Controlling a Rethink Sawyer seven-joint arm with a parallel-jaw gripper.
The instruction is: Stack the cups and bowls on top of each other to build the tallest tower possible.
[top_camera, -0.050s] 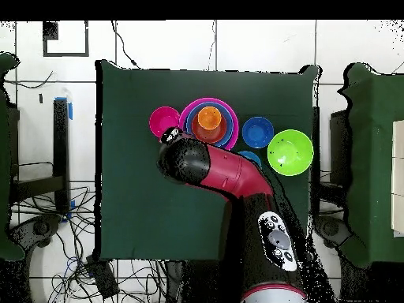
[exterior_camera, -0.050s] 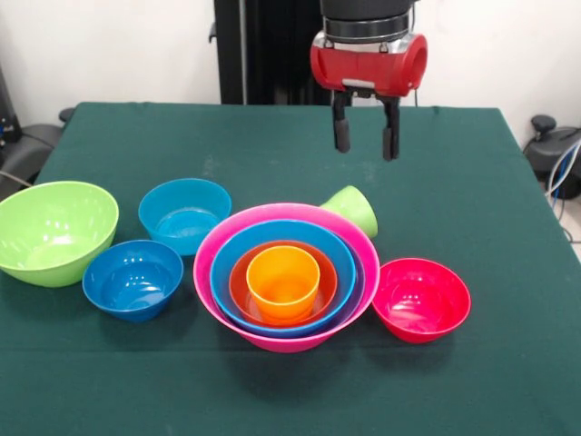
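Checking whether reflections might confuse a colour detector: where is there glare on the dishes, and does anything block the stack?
Front view: white highlights glint inside the dark blue bowl, the red-pink bowl and the orange cup; soft shadows lie under the stack. Overhead view: the arm covers the stack's lower edge.

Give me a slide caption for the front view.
Open gripper hangs above a tipped green cup behind the pink bowl nesting blue and orange bowls and an orange cup.
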